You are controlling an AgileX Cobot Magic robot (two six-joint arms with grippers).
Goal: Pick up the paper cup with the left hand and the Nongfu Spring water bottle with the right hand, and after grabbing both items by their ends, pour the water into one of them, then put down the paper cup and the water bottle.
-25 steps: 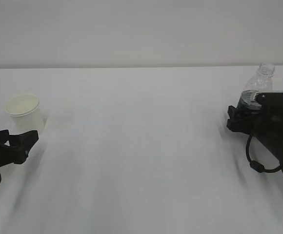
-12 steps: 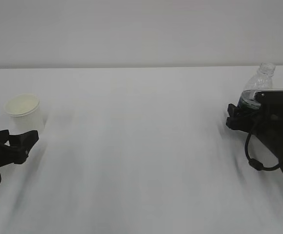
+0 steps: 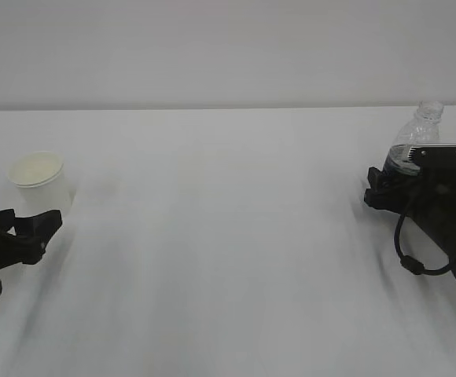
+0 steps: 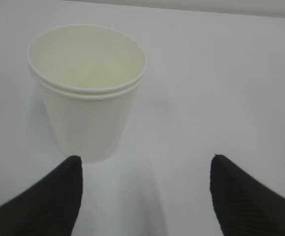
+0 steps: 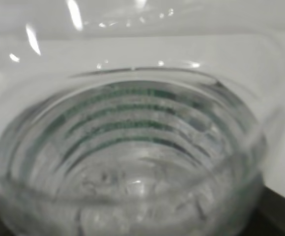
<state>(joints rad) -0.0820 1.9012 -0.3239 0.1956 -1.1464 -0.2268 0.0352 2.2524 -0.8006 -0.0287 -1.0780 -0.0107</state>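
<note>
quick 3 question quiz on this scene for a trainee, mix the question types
1. True or false: the paper cup stands upright on the table.
2. Where is the left pincer relative to the cup? A) closed round it B) open, short of it, cup off to one side C) above its rim
3. Fill in: the right pincer is at the ____ part of the water bottle.

Key
1. True.
2. B: both fingers are spread, and the cup sits ahead, near one of them.
3. Lower; the neck and open mouth rise above it.
</note>
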